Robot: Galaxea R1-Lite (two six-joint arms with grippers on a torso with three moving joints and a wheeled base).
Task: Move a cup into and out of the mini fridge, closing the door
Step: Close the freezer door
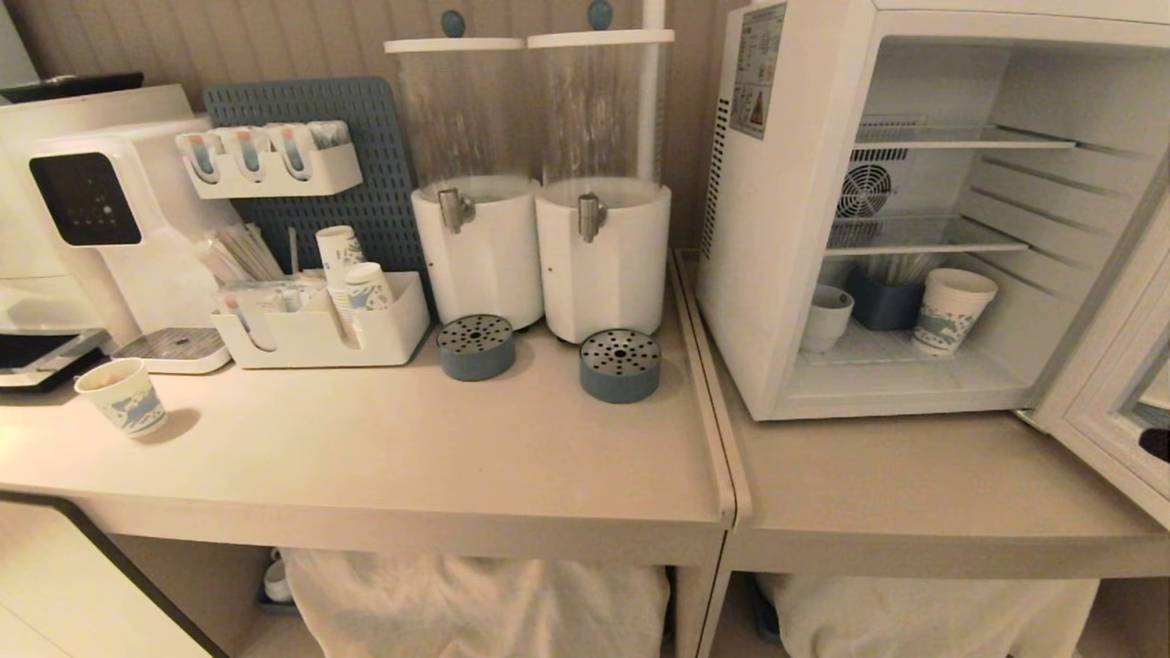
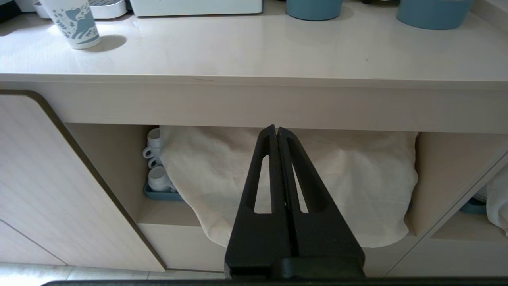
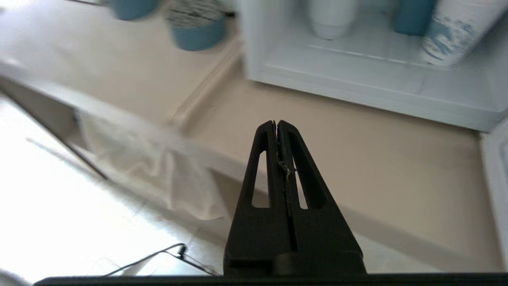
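Two cups sit on the mini fridge [image 1: 786, 274] floor, well ahead of our right gripper [image 3: 276, 124], whose fingers are pressed together, empty, over the bench [image 3: 357, 131]. We judge the paper one light, thin, easily crushed; best pinched across the rim. Left gripper [image 2: 276, 129] likewise closed, empty, below the bench edge. Door [image 1: 1111, 402] hangs open.

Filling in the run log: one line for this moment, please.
cup: in fridge | door: open | right end effector: shut, empty, outside fridge | left end effector: shut, parked
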